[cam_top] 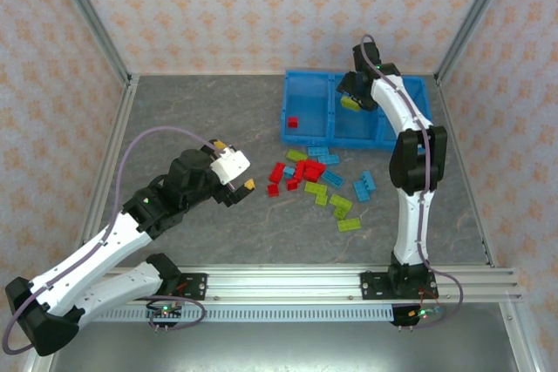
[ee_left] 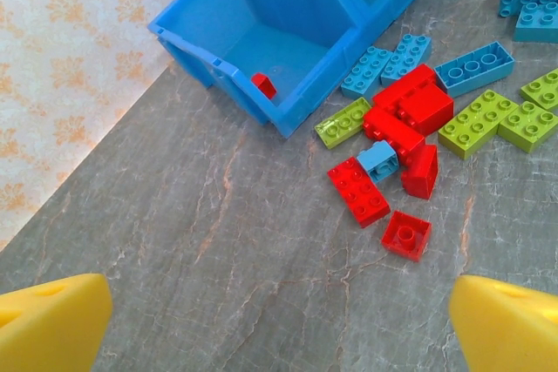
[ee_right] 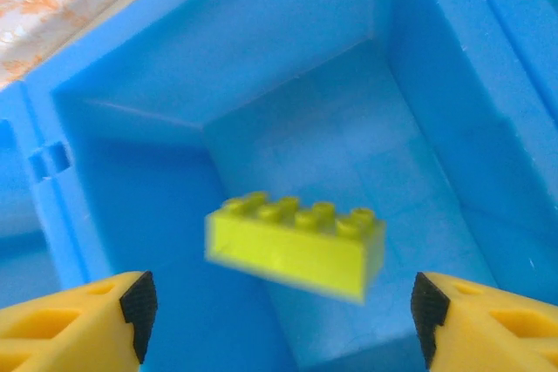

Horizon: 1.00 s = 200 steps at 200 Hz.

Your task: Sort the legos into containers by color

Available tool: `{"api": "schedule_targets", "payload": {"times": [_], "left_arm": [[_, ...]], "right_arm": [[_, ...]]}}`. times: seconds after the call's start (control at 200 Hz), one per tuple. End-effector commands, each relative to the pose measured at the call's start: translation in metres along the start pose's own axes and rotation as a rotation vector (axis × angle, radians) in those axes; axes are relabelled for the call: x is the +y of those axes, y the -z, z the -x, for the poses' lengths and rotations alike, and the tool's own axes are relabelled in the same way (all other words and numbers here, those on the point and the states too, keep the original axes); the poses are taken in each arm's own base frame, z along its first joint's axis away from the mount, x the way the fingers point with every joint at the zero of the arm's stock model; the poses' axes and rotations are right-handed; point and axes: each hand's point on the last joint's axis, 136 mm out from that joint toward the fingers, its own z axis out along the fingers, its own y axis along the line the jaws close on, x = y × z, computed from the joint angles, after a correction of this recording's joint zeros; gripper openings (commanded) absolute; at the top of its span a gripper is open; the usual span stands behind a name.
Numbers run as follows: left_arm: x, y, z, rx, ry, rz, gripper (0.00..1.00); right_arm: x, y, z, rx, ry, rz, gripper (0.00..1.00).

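Note:
The containers are one bright blue bin (cam_top: 301, 139) of three compartments at the back right. My right gripper (cam_top: 353, 93) hangs open over the middle compartment. Between its pads (ee_right: 138, 302) a yellow-green brick (ee_right: 296, 246) shows blurred above the compartment floor, touching neither pad. One red brick (cam_top: 293, 121) lies in the left compartment. The other legos (cam_top: 305, 172), red, yellow-green and light blue, lie scattered on the table in front of the bin. My left gripper (cam_top: 234, 164) is open and empty, left of the pile, with the nearest red brick (ee_left: 406, 235) ahead of it.
Metal frame posts and patterned walls ring the grey table (cam_top: 200, 119). Bare table lies to the left of the bin (ee_left: 218, 67). Blue and yellow-green bricks (cam_top: 349, 206) spread toward the right arm's upright links (cam_top: 417, 163).

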Motion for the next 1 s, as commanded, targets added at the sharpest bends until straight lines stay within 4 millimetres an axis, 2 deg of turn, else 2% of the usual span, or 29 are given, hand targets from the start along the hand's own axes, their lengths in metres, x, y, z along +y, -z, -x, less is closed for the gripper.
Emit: {"api": "schedule_targets", "payload": {"times": [0.0,0.1,0.175,0.265,0.375,0.445,0.525,0.581,0.681,0.781,0.996], "left_arm": [[0.001,0.001,0.001,-0.018,-0.002,-0.001,1.0],[-0.002,0.002,0.002,-0.019,-0.004,-0.02,1.0],[-0.002,0.003,0.004,-0.023,-0.004,-0.026,1.0],[-0.005,0.004,0.006,-0.03,-0.005,-0.046,1.0],[-0.01,0.005,0.009,-0.046,0.0,-0.082,1.0],[-0.011,0.004,0.01,-0.046,0.004,-0.091,1.0],[-0.013,0.002,0.011,-0.043,0.009,-0.106,1.0],[-0.014,0.0,0.011,-0.041,0.015,-0.117,1.0],[-0.018,-0.003,0.011,-0.034,0.021,-0.138,1.0],[-0.018,-0.003,0.011,-0.027,0.025,-0.14,1.0],[-0.016,-0.003,0.007,-0.019,0.023,-0.125,1.0]], "right_arm": [[-0.001,0.053,0.008,-0.036,0.007,0.012,0.82],[-0.015,0.081,-0.004,-0.05,0.021,0.011,0.83],[-0.032,0.112,-0.016,-0.078,0.034,0.015,0.84],[-0.065,0.14,-0.043,-0.106,0.034,-0.008,0.86],[-0.124,0.152,-0.099,-0.106,0.002,-0.068,0.87],[-0.155,0.145,-0.134,-0.074,-0.009,-0.111,0.88],[-0.179,0.135,-0.174,-0.015,0.0,-0.114,0.88],[-0.182,0.125,-0.194,0.046,0.012,-0.09,0.88],[-0.169,0.106,-0.221,0.169,0.03,0.001,0.89],[-0.166,0.089,-0.221,0.202,0.045,-0.011,0.9],[-0.158,0.058,-0.2,0.181,0.119,-0.065,0.91]]}}
